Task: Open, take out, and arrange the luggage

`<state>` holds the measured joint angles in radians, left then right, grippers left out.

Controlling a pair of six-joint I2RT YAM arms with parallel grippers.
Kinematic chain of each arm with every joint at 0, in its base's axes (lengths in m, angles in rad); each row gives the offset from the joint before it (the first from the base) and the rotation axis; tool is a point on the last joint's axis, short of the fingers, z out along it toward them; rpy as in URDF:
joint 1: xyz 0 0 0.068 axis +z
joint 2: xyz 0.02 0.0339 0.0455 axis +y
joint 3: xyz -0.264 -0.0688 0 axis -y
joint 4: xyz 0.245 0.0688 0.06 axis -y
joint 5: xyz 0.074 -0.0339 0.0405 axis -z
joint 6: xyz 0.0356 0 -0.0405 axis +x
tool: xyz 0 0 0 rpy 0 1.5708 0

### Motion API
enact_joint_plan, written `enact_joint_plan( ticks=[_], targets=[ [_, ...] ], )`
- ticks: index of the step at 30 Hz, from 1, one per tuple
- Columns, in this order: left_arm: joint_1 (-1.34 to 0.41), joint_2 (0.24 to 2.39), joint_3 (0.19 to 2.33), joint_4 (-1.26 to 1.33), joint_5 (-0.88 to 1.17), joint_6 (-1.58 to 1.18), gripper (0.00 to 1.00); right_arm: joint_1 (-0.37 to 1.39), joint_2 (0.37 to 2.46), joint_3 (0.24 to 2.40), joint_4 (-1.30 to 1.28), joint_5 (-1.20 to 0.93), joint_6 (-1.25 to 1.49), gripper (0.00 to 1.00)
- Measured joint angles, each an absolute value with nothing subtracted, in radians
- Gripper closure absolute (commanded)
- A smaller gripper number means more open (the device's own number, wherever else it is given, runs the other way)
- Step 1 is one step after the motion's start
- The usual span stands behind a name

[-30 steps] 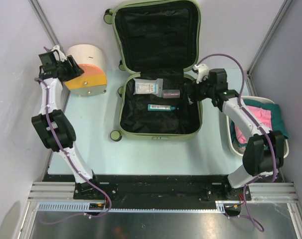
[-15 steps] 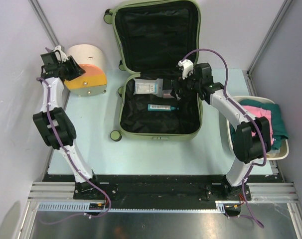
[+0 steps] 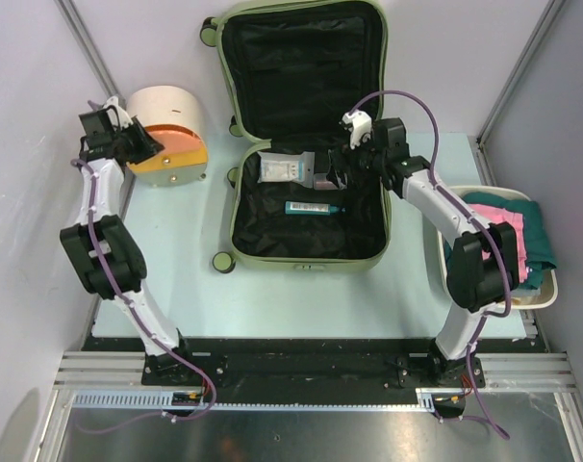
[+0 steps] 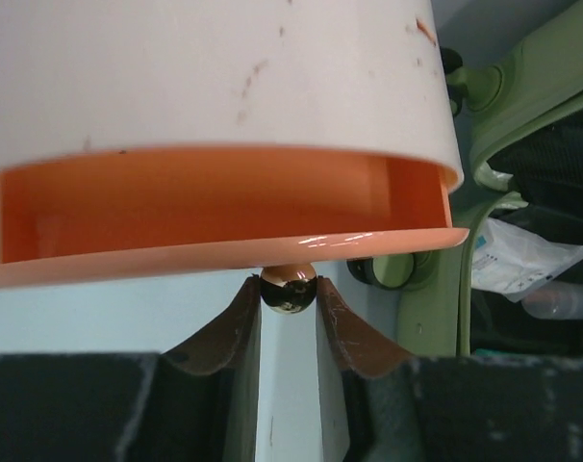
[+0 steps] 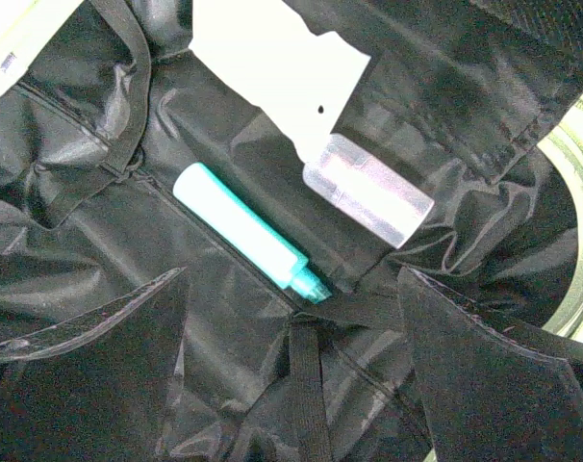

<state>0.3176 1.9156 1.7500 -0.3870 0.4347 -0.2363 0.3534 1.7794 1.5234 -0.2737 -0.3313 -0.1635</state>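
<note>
Olive luggage [image 3: 306, 261] open | right tool [image 5: 291, 279] spread inside, near hinge edge

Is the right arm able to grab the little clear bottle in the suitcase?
Probably yes. The right fingers hover open close over the clear bottle, the suitcase lid lies flung back, and nothing rests on top of the bottle.

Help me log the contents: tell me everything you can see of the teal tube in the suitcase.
The teal tube is a slim cylinder with a pale mint body and a darker teal cap at one end. It looks like plastic, and the top view shows print along it. It lies flat on the black lining in the lower half of the open luggage, cap toward the right wall. It sits apart from the small clear bottle nearby. The right end effector hangs open above it, not touching.
</note>
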Motion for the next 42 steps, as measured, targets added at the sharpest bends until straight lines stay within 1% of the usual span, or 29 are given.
enact_joint_plan(
  ticks=[10, 14, 15, 16, 17, 18, 20, 21, 24, 26, 27, 28, 29, 30, 37, 42],
  targets=[
    [0.318, 1.705, 1.496, -0.384, 0.428, -0.235, 0.91, 0.353, 1.858, 1.590, -0.251, -0.356, -0.099, 0.11],
    [0.317, 1.645, 1.433, -0.394, 0.426, -0.233, 0.88, 0.357, 1.901, 1.623, -0.239, -0.365, -0.074, 0.11],
    [0.317, 1.633, 1.419, -0.398, 0.426, -0.231, 0.86, 0.359, 1.914, 1.636, -0.236, -0.366, -0.068, 0.11],
    [0.317, 1.626, 1.411, -0.401, 0.425, -0.228, 0.80, 0.361, 1.922, 1.643, -0.233, -0.368, -0.064, 0.11],
    [0.317, 1.620, 1.402, -0.402, 0.425, -0.228, 0.76, 0.363, 1.930, 1.651, -0.233, -0.370, -0.059, 0.12],
    [0.317, 1.617, 1.399, -0.404, 0.424, -0.228, 0.65, 0.366, 1.939, 1.660, -0.231, -0.373, -0.055, 0.12],
    [0.317, 1.616, 1.394, -0.403, 0.424, -0.226, 0.54, 0.372, 1.953, 1.673, -0.223, -0.375, -0.049, 0.12],
    [0.317, 1.616, 1.393, -0.403, 0.424, -0.226, 0.41, 0.376, 1.961, 1.681, -0.217, -0.375, -0.044, 0.12],
    [0.316, 1.615, 1.393, -0.407, 0.425, -0.227, 0.26, 0.389, 1.987, 1.703, -0.202, -0.375, -0.037, 0.13],
    [0.316, 1.611, 1.393, -0.410, 0.422, -0.224, 0.21, 0.398, 2.003, 1.718, -0.196, -0.373, -0.033, 0.14],
    [0.316, 1.606, 1.392, -0.411, 0.422, -0.225, 0.15, 0.403, 2.013, 1.725, -0.193, -0.373, -0.031, 0.14],
    [0.316, 1.600, 1.391, -0.412, 0.422, -0.226, 0.05, 0.408, 2.024, 1.734, -0.187, -0.370, -0.028, 0.15],
    [0.316, 1.589, 1.389, -0.413, 0.422, -0.226, 0.04, 0.413, 2.036, 1.742, -0.181, -0.364, -0.026, 0.15],
    [0.316, 1.576, 1.387, -0.415, 0.422, -0.221, 0.00, 0.416, 2.048, 1.750, -0.175, -0.360, -0.024, 0.15],
    [0.321, 1.429, 1.367, -0.415, 0.426, -0.186, 0.00, 0.430, 2.143, 1.814, -0.147, -0.323, -0.017, 0.18],
    [0.326, 1.341, 1.318, -0.411, 0.450, -0.175, 0.00, 0.430, 2.197, 1.826, -0.108, -0.284, -0.017, 0.17]
  ],
)
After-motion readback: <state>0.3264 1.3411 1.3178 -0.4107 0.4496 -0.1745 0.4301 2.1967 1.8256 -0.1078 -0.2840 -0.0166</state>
